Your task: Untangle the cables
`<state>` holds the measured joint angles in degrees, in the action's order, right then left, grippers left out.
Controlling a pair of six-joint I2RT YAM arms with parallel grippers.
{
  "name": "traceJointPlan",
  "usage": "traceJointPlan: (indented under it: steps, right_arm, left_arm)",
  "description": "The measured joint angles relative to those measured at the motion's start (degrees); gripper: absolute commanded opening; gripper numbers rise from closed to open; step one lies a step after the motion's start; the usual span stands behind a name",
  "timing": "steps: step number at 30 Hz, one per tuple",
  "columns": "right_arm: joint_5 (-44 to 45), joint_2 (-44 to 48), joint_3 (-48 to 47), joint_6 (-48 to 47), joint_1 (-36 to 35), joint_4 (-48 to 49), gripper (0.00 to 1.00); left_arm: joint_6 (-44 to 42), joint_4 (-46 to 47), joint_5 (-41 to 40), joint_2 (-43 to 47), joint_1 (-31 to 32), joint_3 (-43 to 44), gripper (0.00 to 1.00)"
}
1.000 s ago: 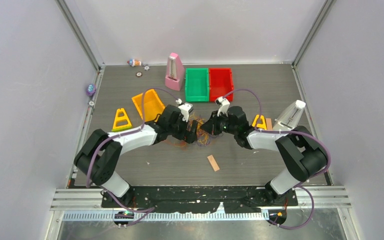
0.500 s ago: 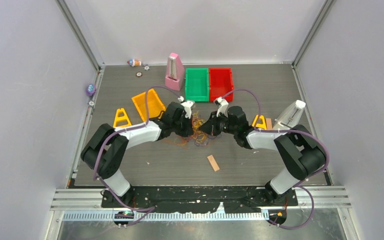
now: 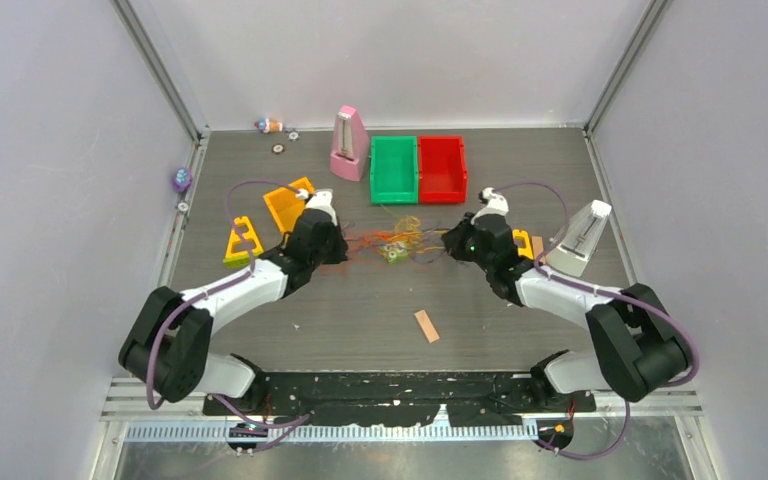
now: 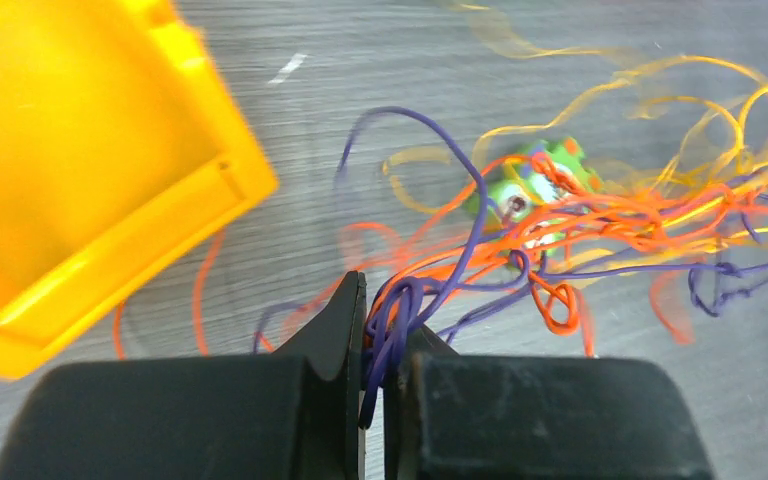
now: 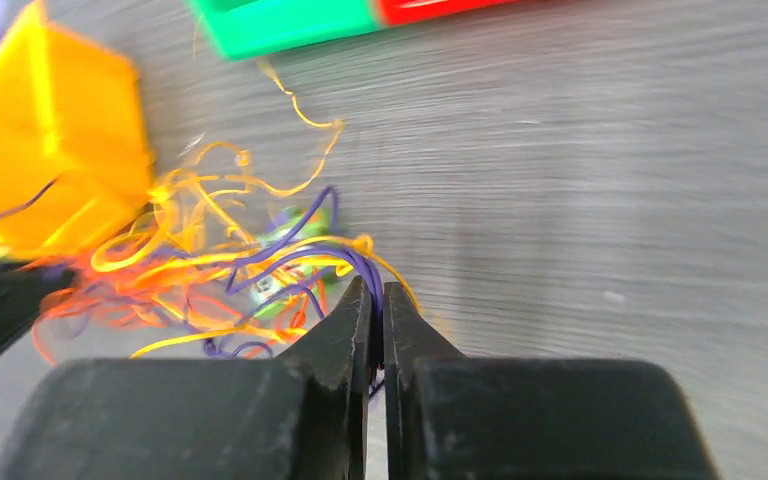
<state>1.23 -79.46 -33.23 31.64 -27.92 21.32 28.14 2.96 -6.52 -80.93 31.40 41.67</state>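
The cables [image 3: 392, 243] are thin orange, yellow and purple strands, stretched in a loose tangle across the table's middle between my two grippers. A small green piece [image 4: 528, 193] sits inside the tangle. My left gripper [image 3: 336, 247] [image 4: 375, 315] is shut on a bunch of purple and orange cables [image 4: 430, 285] at the tangle's left end. At the right end, my right gripper [image 3: 450, 241] [image 5: 377, 300] is shut on purple and yellow cables [image 5: 290, 262]. The strands run loosely from one gripper to the other.
An orange bin [image 3: 285, 205] lies tipped just behind my left gripper. Green [image 3: 393, 168] and red [image 3: 442, 167] bins stand at the back, a pink metronome [image 3: 347, 145] beside them. A white metronome [image 3: 582, 238], yellow triangles [image 3: 244, 240] and a tan block [image 3: 426, 325] lie around.
The left gripper has shut on the cables. Both grippers have pulled apart, left going left and right going right, spreading the clump into a stretched band.
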Motion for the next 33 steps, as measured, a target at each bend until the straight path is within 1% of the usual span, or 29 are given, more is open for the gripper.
traceJointPlan:
  steps: [6, 8, 12, 16, 21, 24, 28, 30, 32, 33]
  right_arm:
    - [18.8, 5.7, 4.3, 7.1, 2.6, -7.7, 0.06]
    - [23.2, 7.5, 5.5, 8.5, 3.0, -8.8, 0.06]
    - [26.2, 9.8, 6.3, 9.3, 2.9, -9.6, 0.06]
    - [28.9, 11.5, 6.6, 9.7, 2.9, -9.9, 0.06]
    - [34.4, 16.2, 9.2, 13.7, 2.8, -10.9, 0.05]
    - [38.7, 20.5, 11.8, 17.1, 2.5, -12.1, 0.05]
    - [44.5, 23.1, 13.6, 18.4, 3.1, -13.4, 0.06]
    - [45.4, 23.2, 13.7, 17.9, 3.3, -13.6, 0.1]
    - [44.0, 23.2, 13.8, 14.6, 3.4, -12.2, 0.21]
    - [42.3, 23.1, 13.8, 12.2, 3.4, -11.0, 0.4]
  left_arm:
    - [3.1, -2.5, -10.8, 6.1, -1.7, -4.2, 0.0]
    - [3.4, -2.8, -13.6, 8.3, -2.1, -6.0, 0.0]
    - [4.0, -3.0, -15.5, 10.6, -2.0, -7.5, 0.0]
    - [3.3, -2.3, -14.9, 11.4, -2.0, -7.9, 0.0]
    - [3.6, -2.4, -15.2, 11.8, -1.9, -8.1, 0.0]
    - [5.4, -3.7, -17.6, 13.0, -1.5, -8.1, 0.0]
    - [6.4, -4.0, -22.1, 16.6, -2.2, -10.2, 0.0]
    - [5.7, -3.0, -22.1, 18.5, -2.3, -12.1, 0.0]
    - [4.0, -0.5, -19.5, 20.0, -2.4, -14.3, 0.0]
    - [2.9, 1.1, -17.7, 20.5, -2.5, -15.3, 0.0]
